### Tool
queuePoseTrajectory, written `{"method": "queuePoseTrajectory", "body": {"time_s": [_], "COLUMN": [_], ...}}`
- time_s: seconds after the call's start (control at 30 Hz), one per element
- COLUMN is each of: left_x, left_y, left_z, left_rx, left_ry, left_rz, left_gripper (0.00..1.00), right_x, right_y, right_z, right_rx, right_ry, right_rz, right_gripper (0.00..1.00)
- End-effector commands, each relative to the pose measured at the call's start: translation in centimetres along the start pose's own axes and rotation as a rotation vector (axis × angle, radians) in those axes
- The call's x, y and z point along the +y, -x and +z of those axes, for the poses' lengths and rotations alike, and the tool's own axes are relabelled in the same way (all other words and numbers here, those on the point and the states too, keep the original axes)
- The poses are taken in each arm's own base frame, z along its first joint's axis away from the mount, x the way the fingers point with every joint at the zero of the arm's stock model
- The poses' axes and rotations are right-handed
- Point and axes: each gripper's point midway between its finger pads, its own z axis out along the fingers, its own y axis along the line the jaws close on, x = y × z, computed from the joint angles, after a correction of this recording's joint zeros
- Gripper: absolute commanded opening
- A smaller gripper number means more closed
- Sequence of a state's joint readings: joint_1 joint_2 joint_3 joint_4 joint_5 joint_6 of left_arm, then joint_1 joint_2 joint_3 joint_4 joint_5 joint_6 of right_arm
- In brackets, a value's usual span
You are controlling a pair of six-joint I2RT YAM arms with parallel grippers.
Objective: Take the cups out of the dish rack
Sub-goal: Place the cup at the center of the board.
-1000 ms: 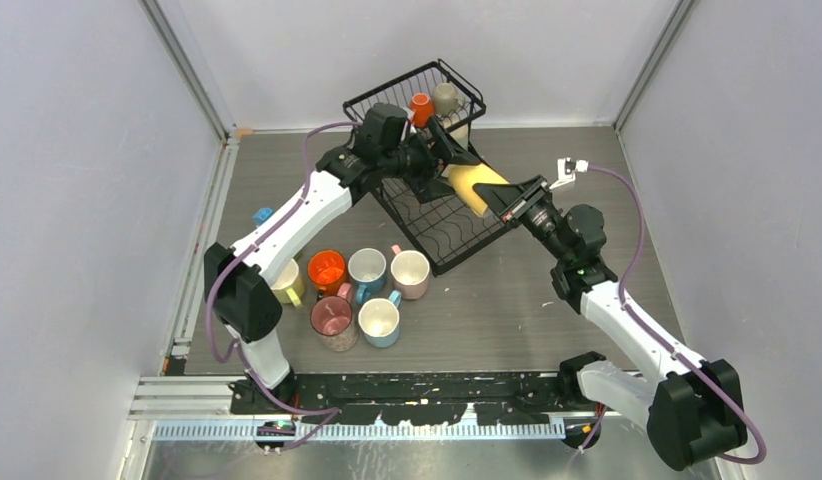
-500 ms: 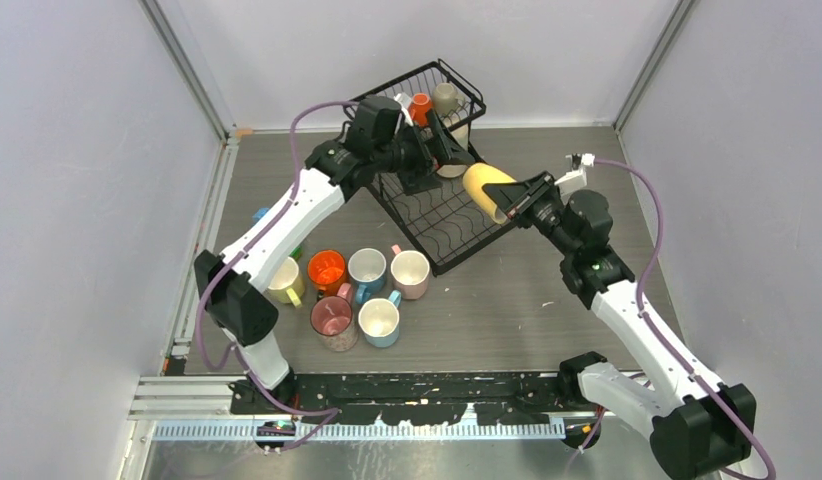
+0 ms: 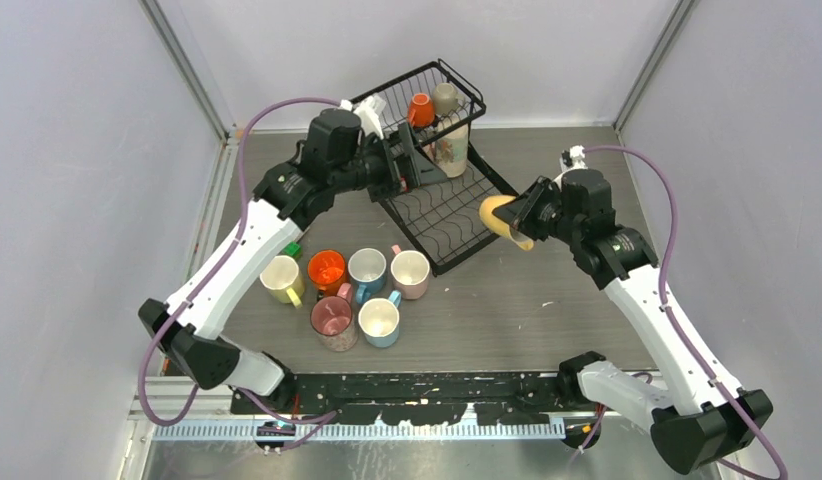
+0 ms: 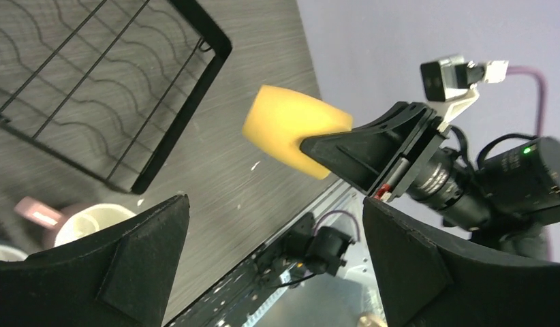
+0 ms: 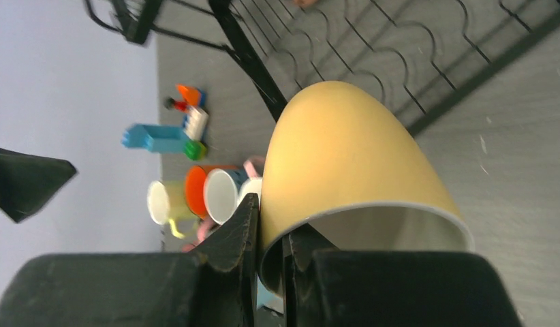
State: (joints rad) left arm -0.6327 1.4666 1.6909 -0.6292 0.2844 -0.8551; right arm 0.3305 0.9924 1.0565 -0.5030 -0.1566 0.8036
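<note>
**Yellow cup held off the rack's right edge**

The grey worktop carries the black wire dish rack at the middle of its far edge. The upper basket is at the back and the slotted tray reaches toward the near edge.

The left gripper hovers at the rack's left side, fingers spread wide, nothing between them. Over on the other side, the right gripper is pinched narrow on the rim of a yellow cup, one finger inside and one outside. That cup is in the air, tipped on its side, above the worktop just beside the tray's right edge.

Six cups stand mouth-up in a tight cluster toward the worktop's near left. Up in the basket, an orange cup and a grey cup sit side by side, with a beige cup below them.

Small toy blocks lie near the left edge.
</note>
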Motion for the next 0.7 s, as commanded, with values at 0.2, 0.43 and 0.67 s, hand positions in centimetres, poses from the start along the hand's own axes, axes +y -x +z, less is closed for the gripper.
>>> {"method": "queuePoseTrajectory", "body": {"time_s": [0.2, 0.43, 0.67], "left_x": [2.2, 2.6, 1.5], "left_y": [-3.0, -2.2, -0.9], "left_z": [-4.0, -7.4, -10.4], "left_rx": [0.014, -0.083, -0.171], "left_ry": [0.022, 0.076, 0.066], "left_rz": [0.091, 0.132, 0.169], "left_gripper": [1.00, 1.00, 1.00], "right_x": [-0.7, -0.4, 0.3], "right_y": [-4.9, -9.1, -14.6], "right_z": [-1.8, -0.2, 2.0], "right_rx": [0.153, 0.244, 0.350], "right_ry": [-0.192, -0.231, -0.245], "right_rz": [-0.198, -0.204, -0.212], "right_gripper": [0.01, 0.01, 0.01]}}
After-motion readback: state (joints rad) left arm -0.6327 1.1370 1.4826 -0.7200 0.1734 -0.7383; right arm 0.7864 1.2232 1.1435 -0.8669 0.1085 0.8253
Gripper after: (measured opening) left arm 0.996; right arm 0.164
